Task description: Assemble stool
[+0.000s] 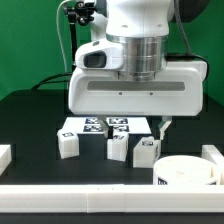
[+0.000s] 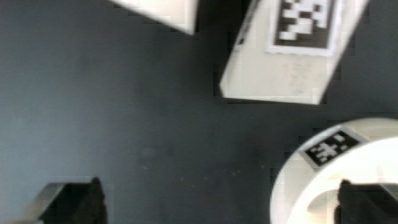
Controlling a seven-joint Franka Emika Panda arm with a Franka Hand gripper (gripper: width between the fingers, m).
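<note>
The gripper hangs spread wide and empty over the bench, above the seat rim, a leg near.

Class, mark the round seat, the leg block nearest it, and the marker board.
round seat point(image 1: 188, 170), exterior view, top face.
leg block point(image 1: 146, 154), exterior view, front face.
marker board point(image 1: 105, 124), exterior view, tagged top surface.

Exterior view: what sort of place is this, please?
Likely a robotics lab test bench: a white robot arm hangs over a black table, and the loose white leg blocks and round seat carry printed square tags.
</note>
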